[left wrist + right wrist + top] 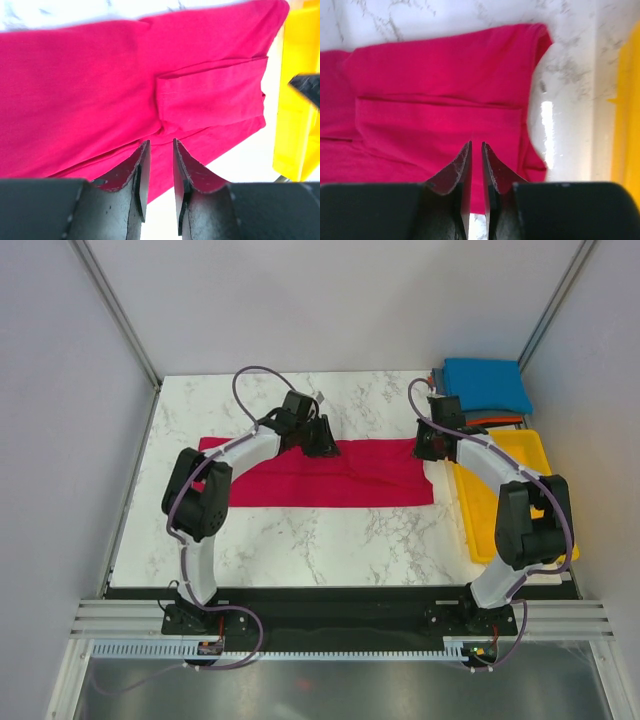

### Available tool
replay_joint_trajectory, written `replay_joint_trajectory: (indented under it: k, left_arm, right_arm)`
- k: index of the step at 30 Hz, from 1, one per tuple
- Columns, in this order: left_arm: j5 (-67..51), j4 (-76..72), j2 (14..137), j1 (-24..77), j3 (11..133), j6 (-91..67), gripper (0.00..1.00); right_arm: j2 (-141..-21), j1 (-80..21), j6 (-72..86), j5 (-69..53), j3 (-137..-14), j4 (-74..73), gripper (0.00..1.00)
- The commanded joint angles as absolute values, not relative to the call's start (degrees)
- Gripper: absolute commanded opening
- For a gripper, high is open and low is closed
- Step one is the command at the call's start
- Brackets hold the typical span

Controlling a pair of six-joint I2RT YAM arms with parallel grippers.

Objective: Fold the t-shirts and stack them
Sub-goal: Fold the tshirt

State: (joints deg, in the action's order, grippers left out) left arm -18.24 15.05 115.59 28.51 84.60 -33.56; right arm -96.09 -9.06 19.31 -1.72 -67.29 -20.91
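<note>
Crimson t-shirt (330,480) lies flat across the middle of the white marble surface (300,545), folded into a long band running left to right. The cloth is soft and matte, with a few shallow wrinkles near its centre. Its right end comes close to the yellow tray (525,450), which is smooth, hard plastic and rectangular, and partly under the right arm.

At the far right corner there is a blue t-shirt (485,383) folded into a neat rectangle. An orange edge (497,421) pokes out beneath it.

Left gripper (320,440) sits at the shirt's far edge near the middle. Right gripper (430,448) is at the far right corner of the shirt.

The overhead view doesn't show the jaws; the wrist views do. On the left wrist, the left gripper (161,142) has its fingers parted by a narrow gap with nothing between them, so it is released. Red cloth (75,90) is below, with a sleeve flap (210,95) folded in and its hem stitched. The tray (295,100) is at the right.

On the right wrist, the right gripper (476,145) is slightly parted and also grips nothing. It hangs over the shirt (435,75) with a rectangular flap (435,120) under it. Glossy marble and a blurred sliver of the tray (627,125) are to the right.

A wide strip of marble runs between the shirt's near edge and the arm bases, and a narrower one lies behind it. Grey walls close in on both sides.
</note>
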Motion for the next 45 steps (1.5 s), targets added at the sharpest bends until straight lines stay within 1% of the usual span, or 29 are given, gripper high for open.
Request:
replay_joint_trajectory:
  k: [1,4,9,14,22,29,34,37,41,45]
  left_arm:
    - [-16.61,19.24,113.12,26.11,83.68,-31.11,0.32]
    - [-17.58,19.60,113.03,22.77,80.87,-31.29,0.32]
    - [-17.23,20.13,112.76,15.48,75.43,-32.34,0.32]
    - [-18.28,20.65,113.46,9.86,74.70,-32.52,0.32]
    - [-22.23,24.60,114.96,2.90,85.24,-30.94,0.34]
    - [-22.06,27.24,121.11,0.09,92.10,-30.23,0.34]
    - [-20.84,27.77,126.72,-5.09,95.18,-29.97,0.34]
    - [-20.22,28.65,129.02,-6.41,96.85,-29.79,0.34]
    - [-20.65,28.74,130.95,-7.73,97.47,-29.71,0.34]
    - [-22.24,28.74,129.47,-7.91,99.13,-30.15,0.34]
  right_arm:
    - [-97.03,-10.72,21.27,-5.62,-67.33,-22.85,0.20]
    - [-98.87,-10.81,21.62,-4.66,-65.84,-22.42,0.18]
    - [-100.11,-10.72,21.10,2.90,-61.88,-21.18,0.18]
    - [-101.07,-10.81,20.65,3.43,-64.24,-21.00,0.19]
    - [-101.51,-10.72,21.36,2.99,-74.25,-24.26,0.20]
    - [-110.38,-10.02,20.13,5.53,-81.73,-23.91,0.21]
    - [-117.14,-8.18,18.72,8.87,-85.95,-22.85,0.19]
    - [-119.96,-7.56,17.85,9.49,-86.92,-22.33,0.19]
    - [-120.32,-7.30,16.96,9.58,-84.73,-19.26,0.19]
    - [-121.37,-7.03,16.00,7.21,-84.28,-12.94,0.19]
